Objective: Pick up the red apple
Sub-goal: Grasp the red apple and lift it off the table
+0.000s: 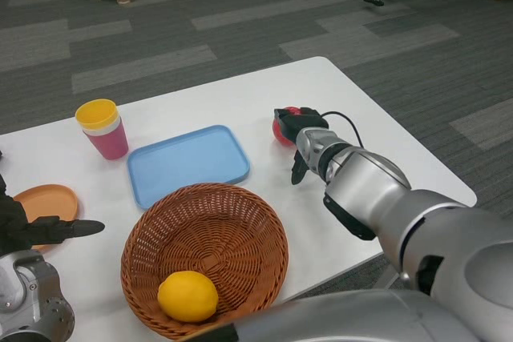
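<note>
Head view: apple is sitting on the white table, right of the blue tray, toward the table's far right part. Right hand is reaching at the apple from the near side; its fingers are lying against the apple and partly covering it, one finger pointing down toward the table. Cannot tell whether the fingers are actually gripping it. Left hand is waiting at the near left edge, fingers stretched out flat and holding nothing, overlapping the orange plate. Basket is holding a lemon. Stacked cups, yellow in pink, are standing left of the tray.
</note>
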Motion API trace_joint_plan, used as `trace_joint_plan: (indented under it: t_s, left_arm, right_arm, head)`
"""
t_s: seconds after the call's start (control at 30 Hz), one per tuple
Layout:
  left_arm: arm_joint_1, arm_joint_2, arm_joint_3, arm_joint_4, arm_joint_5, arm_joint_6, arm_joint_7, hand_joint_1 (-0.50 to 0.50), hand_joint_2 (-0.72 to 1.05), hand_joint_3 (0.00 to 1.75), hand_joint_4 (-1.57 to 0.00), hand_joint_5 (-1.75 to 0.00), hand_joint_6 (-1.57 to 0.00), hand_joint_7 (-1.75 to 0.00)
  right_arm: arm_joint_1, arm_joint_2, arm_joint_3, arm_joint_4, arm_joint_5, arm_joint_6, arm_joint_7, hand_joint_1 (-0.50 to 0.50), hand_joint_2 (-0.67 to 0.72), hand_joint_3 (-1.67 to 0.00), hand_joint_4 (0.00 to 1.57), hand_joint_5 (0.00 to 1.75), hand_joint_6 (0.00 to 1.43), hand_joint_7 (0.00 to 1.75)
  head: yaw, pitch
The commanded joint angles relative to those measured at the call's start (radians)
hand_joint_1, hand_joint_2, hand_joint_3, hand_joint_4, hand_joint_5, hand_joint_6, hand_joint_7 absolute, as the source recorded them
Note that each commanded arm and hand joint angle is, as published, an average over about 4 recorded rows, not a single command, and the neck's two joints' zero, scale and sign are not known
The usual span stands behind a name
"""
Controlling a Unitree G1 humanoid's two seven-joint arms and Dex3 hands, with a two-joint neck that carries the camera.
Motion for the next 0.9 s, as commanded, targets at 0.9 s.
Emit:
trace_joint_plan:
  t_s: [0.9]
  left_arm:
    - [0.008, -0.005, 0.014, 0.003, -0.004, 0.002, -0.002, -0.50, -0.64, 0.09, 0.00, 0.00, 0.00, 0.00]
  right_arm:
    - [0.063, -0.010, 0.000, -0.039, -0.015, -0.019, 0.008, -0.46, -0.60, -0.71, 0.00, 0.68, 0.00, 0.47]
  head:
    - [0.012, 0.014]
